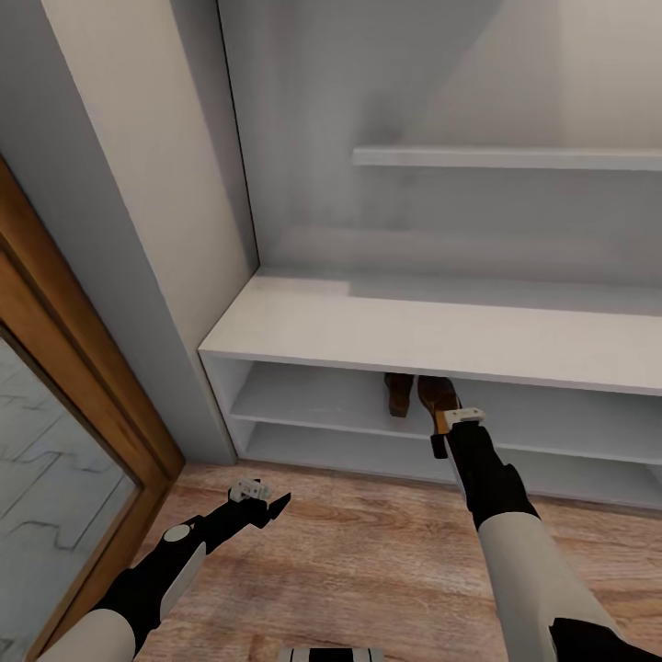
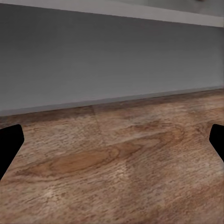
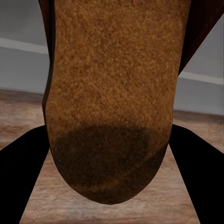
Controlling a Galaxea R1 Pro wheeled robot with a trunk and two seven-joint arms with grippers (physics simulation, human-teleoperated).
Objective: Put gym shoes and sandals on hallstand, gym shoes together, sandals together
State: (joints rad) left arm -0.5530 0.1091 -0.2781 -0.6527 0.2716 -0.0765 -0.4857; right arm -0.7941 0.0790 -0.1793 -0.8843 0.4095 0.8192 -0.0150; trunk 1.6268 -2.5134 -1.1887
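Head view: the right hand (image 1: 448, 425) is closed on a sandal (image 1: 436, 393) at the hallstand (image 1: 414, 333) upper bay, beside a second sandal (image 1: 397, 393). Right wrist view: its tan insole (image 3: 112, 93) is seen gripped. The left hand (image 1: 262, 501) is held wide open, empty, over the corridor floor (image 2: 112, 168).

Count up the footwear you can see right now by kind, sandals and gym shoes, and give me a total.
Sandals: 2, one standing on the upper shelf of the hallstand, the other beside it, in the right gripper.
Gym shoes: 0 visible in these views.
Total: 2 pieces of footwear.
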